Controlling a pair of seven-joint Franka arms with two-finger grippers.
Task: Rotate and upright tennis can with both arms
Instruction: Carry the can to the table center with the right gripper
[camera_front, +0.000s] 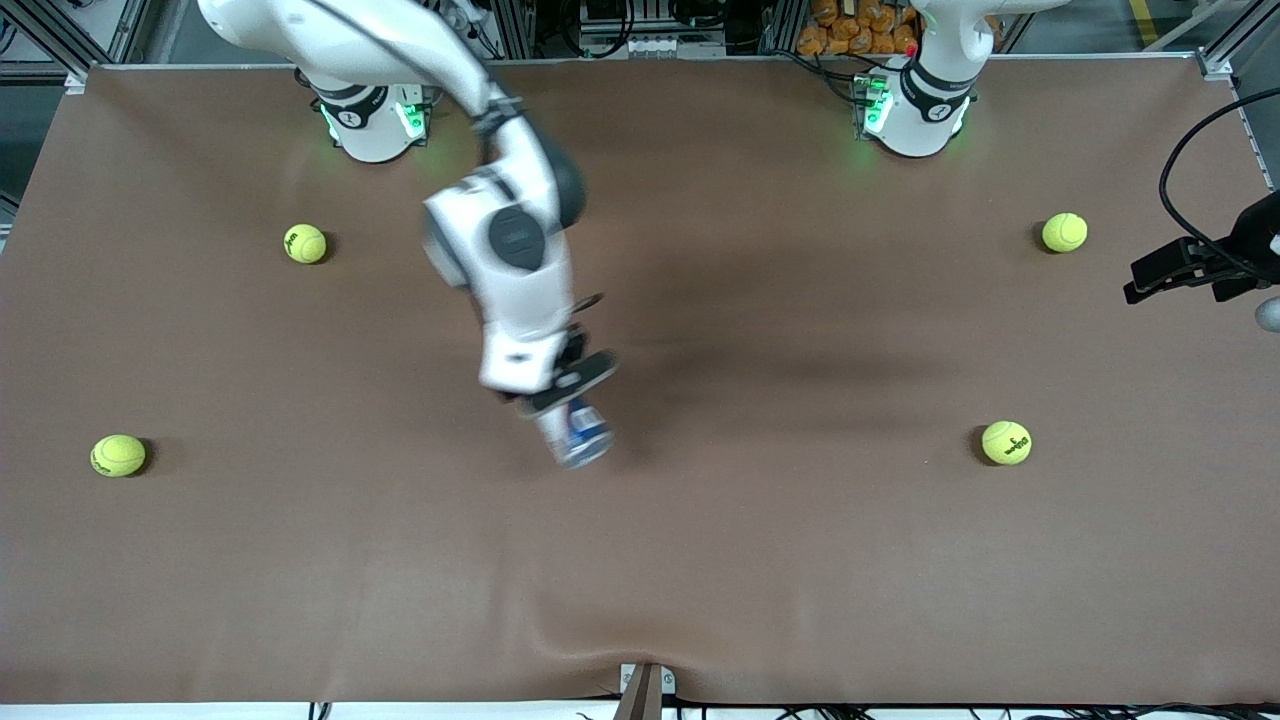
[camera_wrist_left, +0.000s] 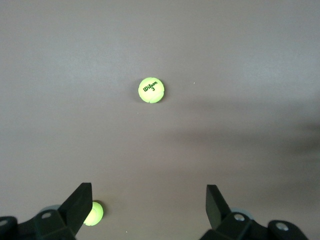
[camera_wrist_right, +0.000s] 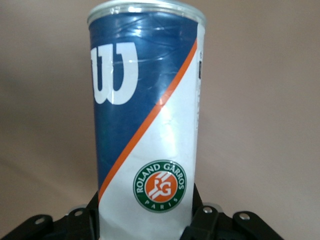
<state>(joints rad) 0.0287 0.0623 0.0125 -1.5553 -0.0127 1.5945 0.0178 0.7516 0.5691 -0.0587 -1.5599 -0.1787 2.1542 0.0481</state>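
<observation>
The tennis can (camera_front: 578, 432), blue and white with a white "W" and a silvery rim, is held over the middle of the table. My right gripper (camera_front: 562, 388) is shut on it near one end. In the right wrist view the can (camera_wrist_right: 147, 115) stands out from between the black fingers (camera_wrist_right: 199, 217), its rim pointing away from the gripper (camera_wrist_right: 145, 217). Whether the can touches the table I cannot tell. My left gripper (camera_wrist_left: 149, 192) hangs open, high over the left arm's end of the table, with nothing between its fingers.
Several yellow-green tennis balls lie on the brown table: two toward the right arm's end (camera_front: 305, 243) (camera_front: 118, 455), two toward the left arm's end (camera_front: 1064, 232) (camera_front: 1006, 442). The left wrist view shows two balls (camera_wrist_left: 151, 90) (camera_wrist_left: 93, 213) below. A black cabled device (camera_front: 1200, 262) juts in at the left arm's end.
</observation>
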